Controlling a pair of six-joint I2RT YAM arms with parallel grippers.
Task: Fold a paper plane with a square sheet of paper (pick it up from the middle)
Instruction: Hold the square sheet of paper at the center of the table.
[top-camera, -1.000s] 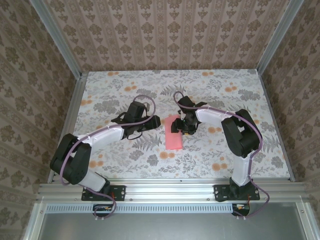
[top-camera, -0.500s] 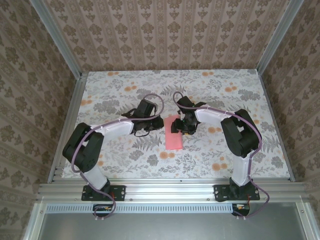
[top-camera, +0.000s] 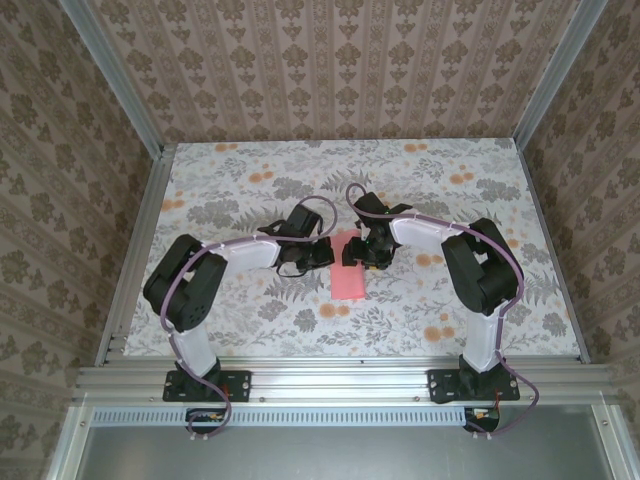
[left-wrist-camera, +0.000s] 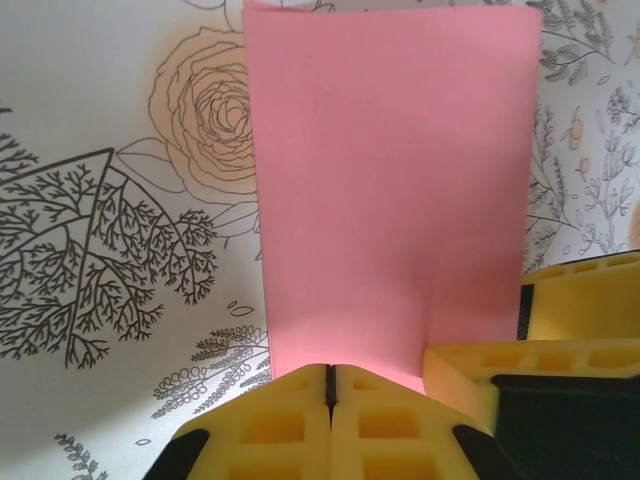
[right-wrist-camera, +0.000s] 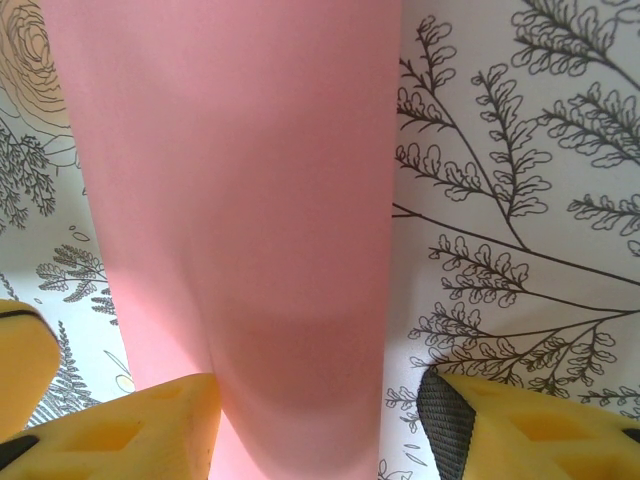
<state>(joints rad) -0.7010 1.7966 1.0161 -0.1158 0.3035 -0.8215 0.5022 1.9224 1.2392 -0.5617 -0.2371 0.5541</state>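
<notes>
The square sheet of paper (top-camera: 350, 275) lies mid-table, folded into a narrow salmon-pink oblong. The paper plane is out of view. My left gripper (top-camera: 322, 254) sits at the oblong's left edge. In the left wrist view its yellow fingers (left-wrist-camera: 290, 420) are pressed together, and the gripper (left-wrist-camera: 330, 372) points at the near edge of the sheet (left-wrist-camera: 390, 200) with nothing seen between the jaws. My right gripper (top-camera: 362, 256) stands over the far end. It (right-wrist-camera: 318, 425) is open, and a raised fold of the sheet (right-wrist-camera: 250, 200) runs between its fingers. Its right pad (right-wrist-camera: 450, 420) is clear of the paper.
The table (top-camera: 450, 200) carries a grey and orange flower print. Patterned walls (top-camera: 330, 70) close the back and sides, with aluminium rails (top-camera: 330, 378) along the near edge. The right gripper's fingers (left-wrist-camera: 560, 360) sit close beside my left fingertips.
The left arm moved a short way right to the paper's left edge, and its jaws closed on the way. The right arm and the paper stayed put.
</notes>
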